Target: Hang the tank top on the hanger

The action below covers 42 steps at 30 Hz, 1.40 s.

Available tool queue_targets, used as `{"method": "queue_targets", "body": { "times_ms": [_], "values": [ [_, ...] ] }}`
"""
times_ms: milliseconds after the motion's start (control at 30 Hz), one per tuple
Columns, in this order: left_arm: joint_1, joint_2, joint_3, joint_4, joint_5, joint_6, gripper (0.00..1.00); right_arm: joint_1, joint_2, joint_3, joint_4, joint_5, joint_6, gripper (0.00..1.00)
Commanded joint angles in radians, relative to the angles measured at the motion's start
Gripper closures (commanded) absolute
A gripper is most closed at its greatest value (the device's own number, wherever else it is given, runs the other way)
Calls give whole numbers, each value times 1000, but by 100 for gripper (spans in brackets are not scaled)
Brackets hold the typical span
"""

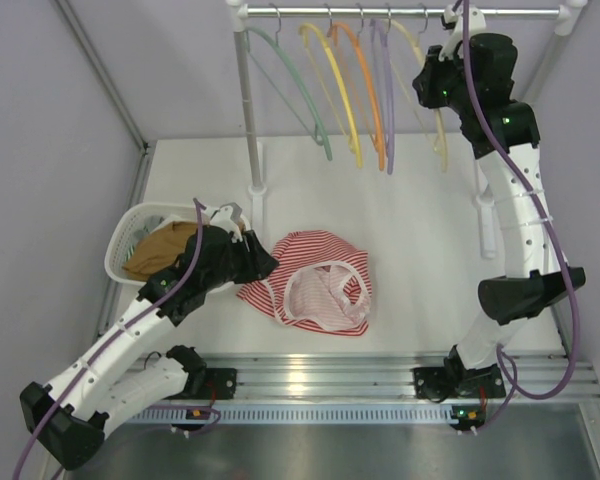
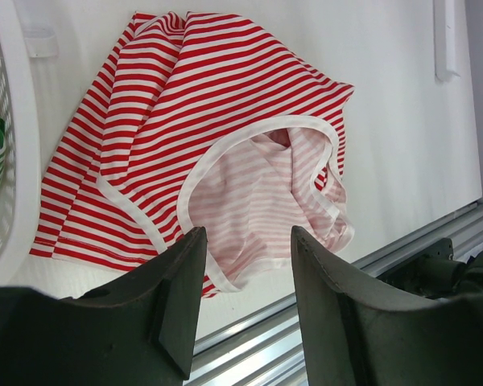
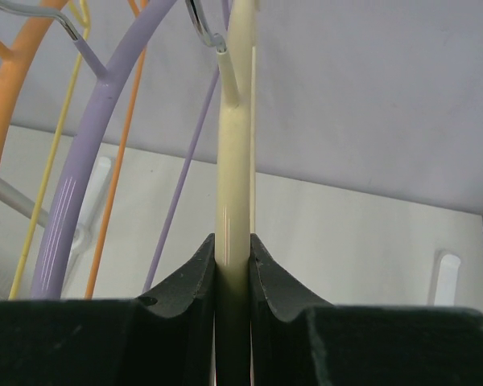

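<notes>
Lying which way, the tank top?

Bunched flat on the worktop, in front of the left arm and well apart from the rail. Its long axis runs roughly left to right. The striped hem end lies toward the basket, and the pale-trimmed openings face the right and the near edge, showing the paler inside.

And the hanger?

Hooked on the rail, the rightmost of the row, beside the purple hanger. Its cream arm slopes down from the hook toward the near side. In the right wrist view it stands upright between the fingers.

So the right tool has it?

Yes, clamped onto that cream arm, both fingers pressed against it. The right arm rises from its base with the elbow out to the right, then reaches up and back to the rail, wrist high.

The left arm?

Low. It runs from its base out to the left, then folds back toward the middle, with the wrist beside the basket, which holds a tan garment. The left tool is spread apart with nothing between its fingers, pointing at the tank top's near edge; whether a fingertip touches cloth I cannot tell
</notes>
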Motion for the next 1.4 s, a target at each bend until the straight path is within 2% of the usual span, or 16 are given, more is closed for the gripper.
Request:
{"method": "queue_targets", "body": {
  "times_ms": [0,567,1000,1167,1300,1367],
  "values": [
    [-3,0,25,4,-7,11,49,11,-65,48,87,16,9,100],
    [-3,-5,11,7,-9,13,48,11,-138,-51,204,-6,40,100],
    [-3,7,-10,42,6,7,44,17,-251,-174,167,3,66,100],
    [-3,23,-19,54,14,-1,43,19,-346,-266,118,19,83,100],
    [-3,30,-53,59,20,-24,43,19,-470,-419,87,23,133,100],
    [-5,35,-70,59,31,-38,43,22,-569,-552,78,-15,162,100]
  ]
}}
